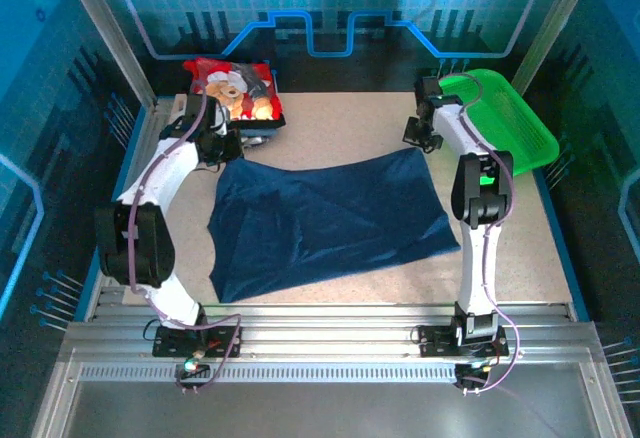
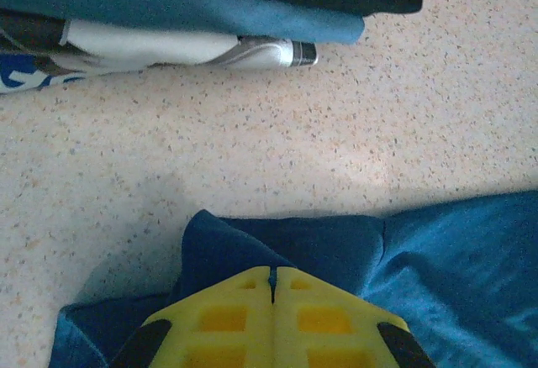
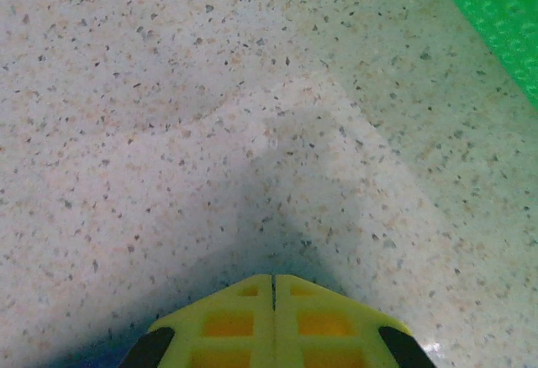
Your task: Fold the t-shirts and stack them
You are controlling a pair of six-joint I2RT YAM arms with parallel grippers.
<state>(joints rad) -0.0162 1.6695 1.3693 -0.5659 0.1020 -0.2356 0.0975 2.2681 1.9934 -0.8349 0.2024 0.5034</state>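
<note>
A pile of folded cloth t-shirts (image 1: 235,93), with a red teddy-bear print on top, sits well left of the green plastic mesh basket (image 1: 510,118), so part of the job looks done. The navy blue cloth t-shirt (image 1: 330,218) lies rumpled and unfolded in front of pile and basket. The left gripper (image 2: 273,271) has its fingers together, seemingly pinching the shirt's far corner. The right gripper (image 3: 273,277), just left of the basket, also has its fingers together; whether it holds cloth I cannot tell.
</note>
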